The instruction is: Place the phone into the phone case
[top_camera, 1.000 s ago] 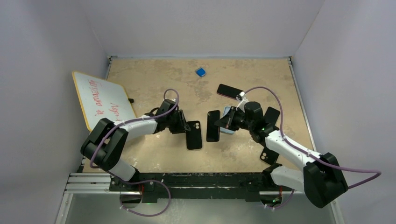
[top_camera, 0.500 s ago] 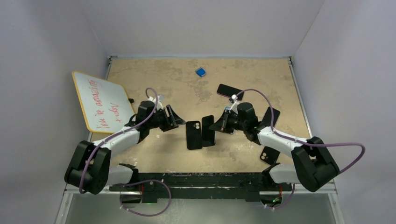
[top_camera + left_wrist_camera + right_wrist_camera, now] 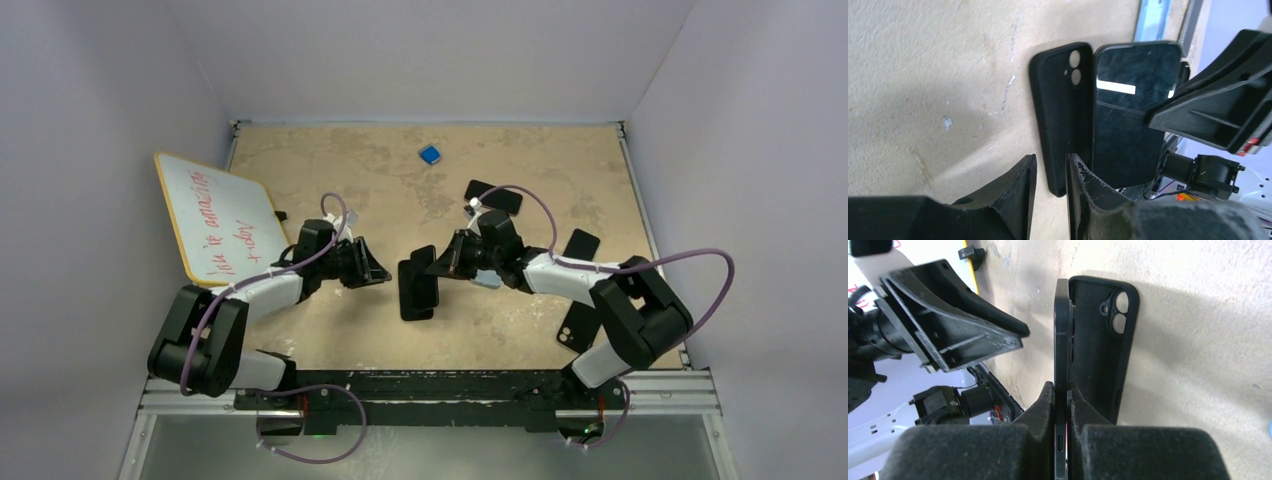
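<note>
A black phone case (image 3: 412, 296) lies open side up on the tan table, with its camera holes at the far end. My right gripper (image 3: 447, 264) is shut on a black phone (image 3: 427, 262) and holds it tilted over the right part of the case. In the right wrist view the phone (image 3: 1062, 330) shows edge-on above the case (image 3: 1100, 350) between my fingertips (image 3: 1061, 387). My left gripper (image 3: 378, 272) is just left of the case, nearly shut and empty. In the left wrist view its tips (image 3: 1050, 167) sit by the case's near corner (image 3: 1063, 115), beside the phone (image 3: 1133, 115).
A whiteboard (image 3: 215, 215) leans at the left wall. A small blue object (image 3: 430, 154) lies at the back. Another phone (image 3: 493, 195) and two more black cases (image 3: 580, 245) (image 3: 575, 330) lie on the right. A light blue item (image 3: 487, 279) sits under my right arm.
My left gripper let go of the case, pulled left, then narrowed its jaws. My right gripper carried the phone left until it was over the right part of the case.
</note>
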Robot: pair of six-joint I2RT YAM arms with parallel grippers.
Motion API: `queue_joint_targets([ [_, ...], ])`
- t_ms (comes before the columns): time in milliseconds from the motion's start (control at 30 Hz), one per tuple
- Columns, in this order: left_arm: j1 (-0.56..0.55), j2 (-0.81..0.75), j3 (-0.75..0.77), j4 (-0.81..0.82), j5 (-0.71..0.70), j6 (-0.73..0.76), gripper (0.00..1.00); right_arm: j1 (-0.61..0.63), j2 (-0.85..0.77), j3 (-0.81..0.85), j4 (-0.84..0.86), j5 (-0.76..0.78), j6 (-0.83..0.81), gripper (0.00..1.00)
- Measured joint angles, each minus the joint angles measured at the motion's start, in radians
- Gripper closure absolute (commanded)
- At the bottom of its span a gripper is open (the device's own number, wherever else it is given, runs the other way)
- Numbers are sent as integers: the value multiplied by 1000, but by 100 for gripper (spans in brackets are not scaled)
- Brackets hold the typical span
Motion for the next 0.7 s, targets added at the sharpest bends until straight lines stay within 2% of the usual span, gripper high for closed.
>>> queue_joint_targets([
  [433,0,137,0,-17,17,69,74,63,103,34,-3,42,45,100],
  [700,-24,253,3,117,110,29,82,63,134,47,3,43,48,100],
])
